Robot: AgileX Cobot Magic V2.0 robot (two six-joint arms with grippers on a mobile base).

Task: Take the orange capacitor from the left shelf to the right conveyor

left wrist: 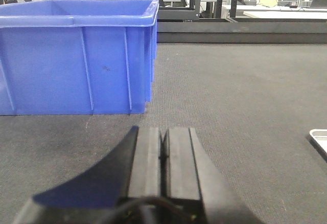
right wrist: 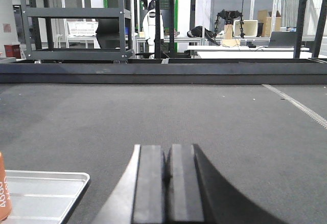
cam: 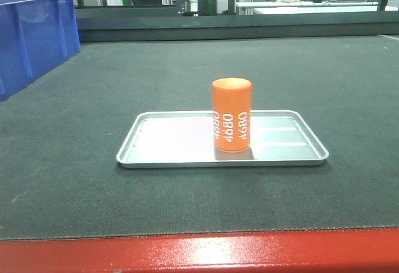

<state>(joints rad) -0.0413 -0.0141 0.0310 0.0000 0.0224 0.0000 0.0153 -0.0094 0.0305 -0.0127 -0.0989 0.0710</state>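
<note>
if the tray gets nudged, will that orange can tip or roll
The orange can stands upright on the silver tray, taller than wide, so a sharp nudge might tip it. Its smooth round side suggests it would roll once down, though the tray's raised rim would probably stop it.

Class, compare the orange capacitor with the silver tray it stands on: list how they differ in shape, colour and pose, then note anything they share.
The orange capacitor is a tall upright cylinder; the silver tray is a shallow flat rectangle. The capacitor is matt bright orange with white "4680" lettering; the tray is shiny unmarked metal. The capacitor stands on the tray; the tray lies directly on the dark conveyor belt. Shared: neither is held by a hand.
</note>
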